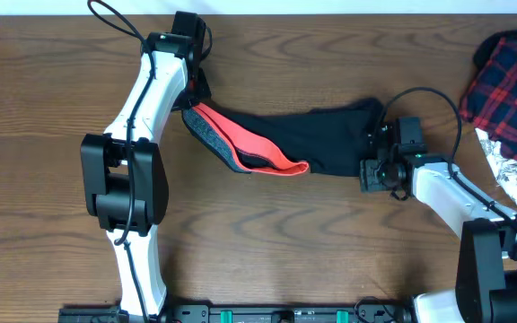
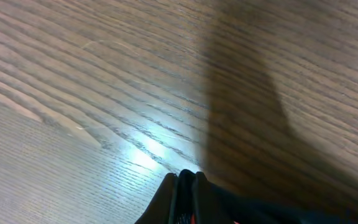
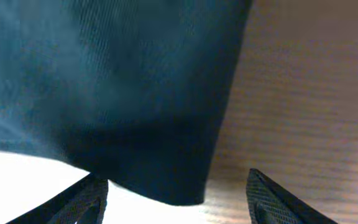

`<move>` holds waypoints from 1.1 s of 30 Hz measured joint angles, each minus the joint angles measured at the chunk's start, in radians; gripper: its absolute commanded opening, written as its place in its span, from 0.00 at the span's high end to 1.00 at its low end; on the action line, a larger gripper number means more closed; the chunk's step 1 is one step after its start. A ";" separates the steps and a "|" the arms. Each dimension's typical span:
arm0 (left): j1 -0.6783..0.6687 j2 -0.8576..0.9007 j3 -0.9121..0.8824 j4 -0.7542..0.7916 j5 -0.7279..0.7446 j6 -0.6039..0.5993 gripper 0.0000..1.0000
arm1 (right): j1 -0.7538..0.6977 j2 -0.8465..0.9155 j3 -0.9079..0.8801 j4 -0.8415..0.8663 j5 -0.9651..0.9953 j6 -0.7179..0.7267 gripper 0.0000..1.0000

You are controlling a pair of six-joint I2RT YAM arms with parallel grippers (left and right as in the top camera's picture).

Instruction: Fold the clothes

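Black trousers (image 1: 326, 144) lie bunched mid-table (image 1: 43, 90), nearer the far edge, with the waistband (image 1: 232, 144) at the left end. Cloth is soft, light and limp, and will likely drape and slide on wood. Best holds are the waistband corners and leg hem (image 3: 166, 186).

Left gripper (image 1: 193, 97): arm stretched far, fingers (image 2: 185, 186) closed, apparently pinching the waistband corner.

Right gripper (image 3: 176, 190): low, jaws apart, hem between them.
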 measured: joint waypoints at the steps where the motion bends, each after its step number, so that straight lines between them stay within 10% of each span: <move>1: 0.000 0.000 0.000 0.000 0.000 0.000 0.94 | 0.000 0.000 0.000 0.011 0.009 -0.001 0.32; 16: 0.000 0.000 0.000 -0.004 0.000 0.000 0.94 | 0.002 0.000 0.000 0.124 0.040 0.012 0.67; 21: 0.000 0.000 0.000 -0.004 0.000 0.000 0.94 | 0.002 0.000 0.000 0.142 0.036 0.026 0.98; 33: 0.000 0.000 0.000 -0.004 0.000 0.011 0.94 | 0.002 0.000 -0.001 0.207 0.024 0.023 0.99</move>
